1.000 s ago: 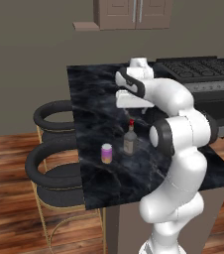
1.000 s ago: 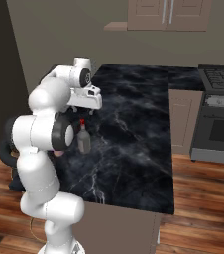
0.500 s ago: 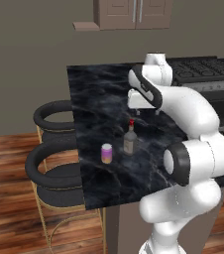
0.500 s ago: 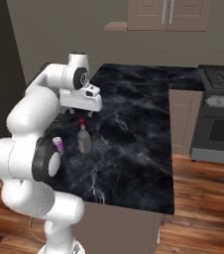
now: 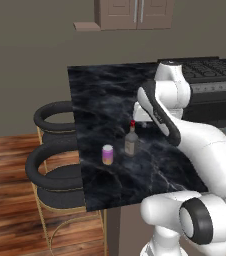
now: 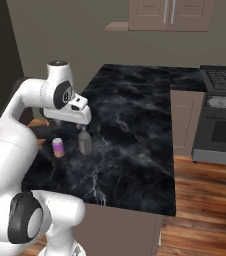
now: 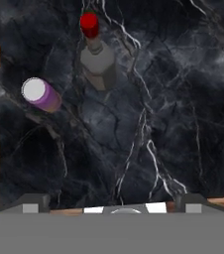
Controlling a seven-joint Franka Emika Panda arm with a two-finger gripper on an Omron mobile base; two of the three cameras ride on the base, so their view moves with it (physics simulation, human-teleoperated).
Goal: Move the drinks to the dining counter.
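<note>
Since a second ago we have swung our arm up and back from the table [image 5: 110,95]; the hand that hung low over the squat clear red-capped bottle [image 5: 131,140] now rides higher and nearer our base, and the two drinks have stayed where they stood.

In the hand view our pincer [image 7: 114,201] looks straight down on the black marble, its two dark tips spread wide apart at the bottom edge with nothing between them. The bottle [image 7: 97,58] lies well ahead of the tips, toward the top of that view and a little left of centre, upright, its red cap pointing at the camera. The pink-purple can [image 7: 41,95] stands to the left of the bottle and slightly nearer the pincer, also upright, its pale lid showing. Neither drink touches the pincer.

In the left base view the can [image 5: 107,154] stands just beside the bottle, toward the table's stool-side edge, the two close but apart. Two round black stools [image 5: 55,165] sit beneath that edge. In the right base view the bottle [image 6: 84,141] and can [image 6: 58,147] stand below our hand near the left edge of the table [image 6: 135,130].
</note>
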